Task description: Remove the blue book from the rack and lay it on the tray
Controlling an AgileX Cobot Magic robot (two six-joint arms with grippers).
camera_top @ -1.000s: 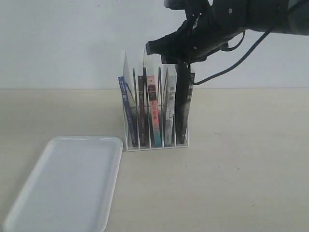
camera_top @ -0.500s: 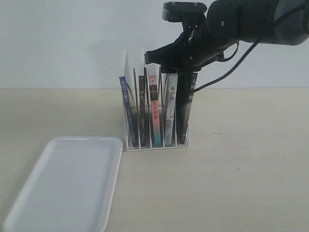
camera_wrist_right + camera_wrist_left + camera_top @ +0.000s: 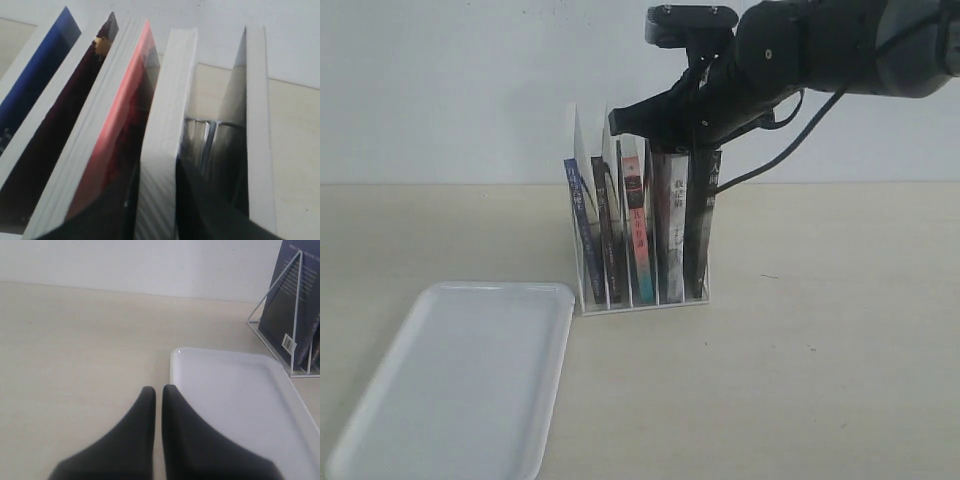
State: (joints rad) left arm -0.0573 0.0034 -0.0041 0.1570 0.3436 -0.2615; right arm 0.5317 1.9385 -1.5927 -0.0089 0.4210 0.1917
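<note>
The white wire rack (image 3: 645,303) stands mid-table with several upright books. The blue book (image 3: 582,225) leans in the leftmost slot; its blue top edge (image 3: 35,85) shows at the far side of the right wrist view, and its dark cover (image 3: 285,305) shows behind the rack wires (image 3: 298,300). My right gripper (image 3: 665,150) hovers at the book tops, three books away from the blue one. Its jaws (image 3: 157,167) stand slightly apart, straddling the top edge of a white-paged book (image 3: 170,100). The white tray (image 3: 460,390) lies flat, front left. My left gripper (image 3: 158,388) is shut and holds nothing, beside the tray's corner (image 3: 175,352).
Between the blue book and my right gripper stand a dark-covered book (image 3: 608,235) and a pink-and-teal-spined book (image 3: 638,235). A grey-white book (image 3: 675,230) and a black book (image 3: 702,225) fill the right slots. Bare beige tabletop (image 3: 840,350) spreads right of the rack.
My right arm has shifted left along the book tops, from over the black book to over the grey-white one. The books and rack rods now lean slightly more to the left.
</note>
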